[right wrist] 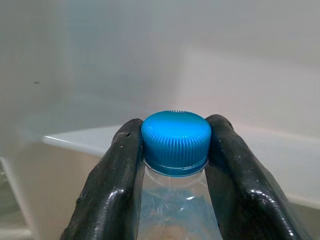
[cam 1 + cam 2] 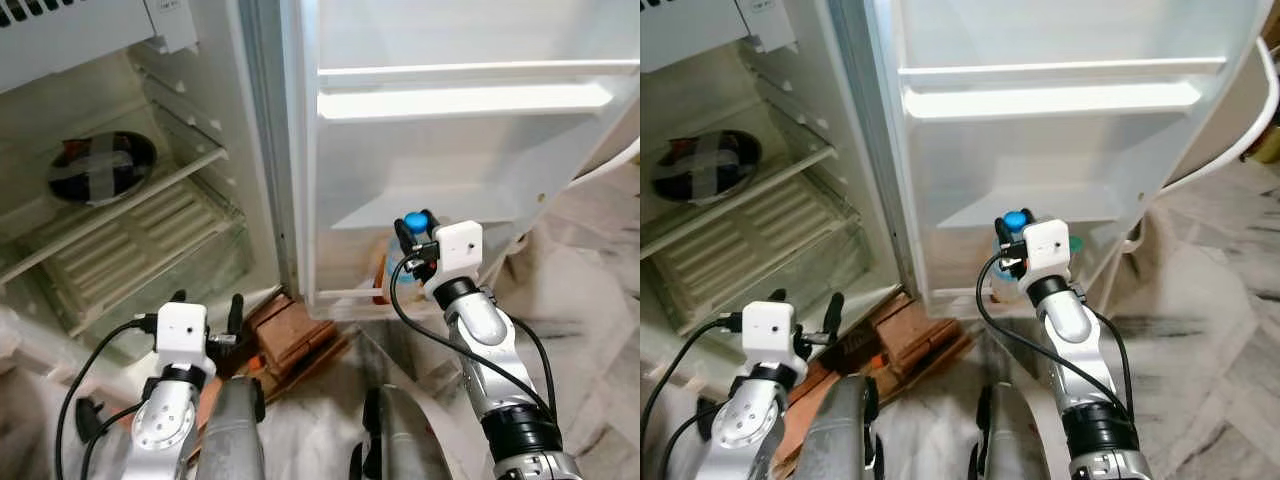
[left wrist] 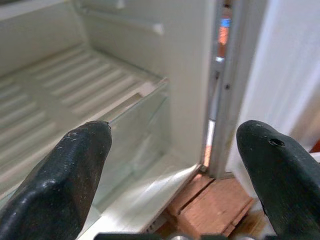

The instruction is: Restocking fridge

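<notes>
Right gripper (image 1: pixel 175 150) fingers pinch the clear blue-capped plastic bottle (image 1: pixel 176 136) by its cap; it could slip or swing against the white door shelf (image 2: pixel 400 296). Left gripper (image 3: pixel 175 165) fingers spread, idle.

Lighting: we record uneven indoor light from above, brightest as glare on the white plastic fridge door shelf (image 2: pixel 465 100), with the open fridge cavity dimmer. Sharpness: we find the ribbed blue bottle cap (image 1: pixel 175 136) crisp against a blurred interior. Both head views are slightly soft and bowed at the edges.
</notes>
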Tool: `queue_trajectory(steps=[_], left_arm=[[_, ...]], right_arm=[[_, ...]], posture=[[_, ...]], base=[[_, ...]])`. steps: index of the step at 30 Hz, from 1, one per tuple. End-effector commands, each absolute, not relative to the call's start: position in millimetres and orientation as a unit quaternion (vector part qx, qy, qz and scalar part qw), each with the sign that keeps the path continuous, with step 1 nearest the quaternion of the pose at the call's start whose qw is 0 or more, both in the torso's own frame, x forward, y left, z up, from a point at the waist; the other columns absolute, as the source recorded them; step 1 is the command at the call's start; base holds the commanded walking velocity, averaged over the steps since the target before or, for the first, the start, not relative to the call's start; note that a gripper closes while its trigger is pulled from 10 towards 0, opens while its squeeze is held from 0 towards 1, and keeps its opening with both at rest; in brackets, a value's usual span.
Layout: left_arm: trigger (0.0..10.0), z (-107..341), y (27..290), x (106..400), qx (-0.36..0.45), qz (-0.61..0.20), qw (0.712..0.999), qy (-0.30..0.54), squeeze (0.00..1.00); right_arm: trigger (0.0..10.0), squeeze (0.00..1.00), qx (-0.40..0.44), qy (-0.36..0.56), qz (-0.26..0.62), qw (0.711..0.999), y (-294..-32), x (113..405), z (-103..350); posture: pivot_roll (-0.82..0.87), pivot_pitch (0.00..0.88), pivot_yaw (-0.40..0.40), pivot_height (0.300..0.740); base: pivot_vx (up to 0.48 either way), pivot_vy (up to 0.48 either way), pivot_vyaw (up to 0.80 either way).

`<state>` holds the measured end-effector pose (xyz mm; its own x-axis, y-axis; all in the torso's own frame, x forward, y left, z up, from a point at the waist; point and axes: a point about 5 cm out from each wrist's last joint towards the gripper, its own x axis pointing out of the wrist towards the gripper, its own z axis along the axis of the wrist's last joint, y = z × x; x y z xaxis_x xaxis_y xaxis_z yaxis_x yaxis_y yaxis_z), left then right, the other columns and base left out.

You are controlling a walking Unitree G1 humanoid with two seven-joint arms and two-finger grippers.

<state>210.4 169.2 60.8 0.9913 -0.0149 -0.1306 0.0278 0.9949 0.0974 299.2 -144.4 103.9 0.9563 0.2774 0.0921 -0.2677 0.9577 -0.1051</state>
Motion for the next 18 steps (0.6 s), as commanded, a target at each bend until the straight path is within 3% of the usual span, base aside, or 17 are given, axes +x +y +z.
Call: queue_trajectory(steps=[1,18], left_arm=[[10.0,60,170,210,0.048,-0.014,0.996,0.068,0.0],[10.0,67,180,197,0.056,-0.01,0.994,0.088,0.0]], right_arm=[[10.0,0.0,-0.045,-0.072,0.149,0.985,-139,300,111],[10.0,0.0,-0.038,-0.026,0.193,0.98,-121,298,88]], posture=[[0.11,0.126,-0.007,0.623],[0.18,0.193,0.018,0.619]], base=[[0.251,0.0,0.0],[0.0,0.0,0.0]])
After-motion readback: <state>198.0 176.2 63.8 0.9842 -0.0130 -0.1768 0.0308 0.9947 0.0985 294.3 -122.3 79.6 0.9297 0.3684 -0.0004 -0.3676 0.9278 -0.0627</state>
